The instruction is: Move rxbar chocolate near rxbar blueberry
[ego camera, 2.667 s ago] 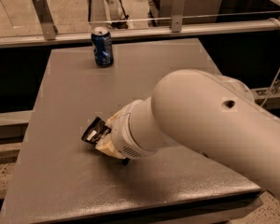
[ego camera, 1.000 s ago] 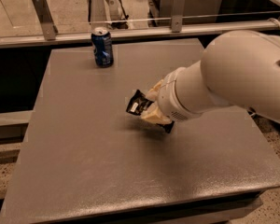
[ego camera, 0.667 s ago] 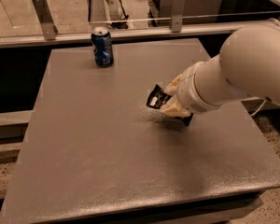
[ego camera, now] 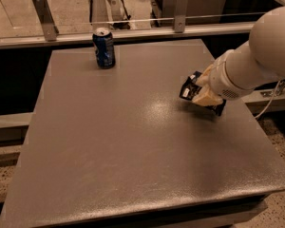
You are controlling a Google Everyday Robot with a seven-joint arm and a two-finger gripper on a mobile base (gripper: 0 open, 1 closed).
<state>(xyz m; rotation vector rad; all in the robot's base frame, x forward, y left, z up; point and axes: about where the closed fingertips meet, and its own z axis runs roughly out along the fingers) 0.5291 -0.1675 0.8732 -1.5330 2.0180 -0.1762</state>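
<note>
— What is seen in the camera view?
— The rxbar chocolate (ego camera: 186, 87) is held tight by the fingers (ego camera: 205, 99) of the gripper (ego camera: 199, 93), over the table's (ego camera: 133, 141) right side.
— What was changed?
— It was carried right from the middle. The move is under way, but the rxbar blueberry is not seen.

Black rxbar chocolate (ego camera: 188, 88) with white text, cream gripper (ego camera: 200, 92) at right of grey table (ego camera: 133, 141), blue soda can (ego camera: 104, 47)

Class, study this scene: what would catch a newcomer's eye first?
The big white arm coming in from the right, its gripper holding the dark rxbar chocolate tilted over the right side of the grey table. Then the blue soda can, upright near the far edge.
</note>
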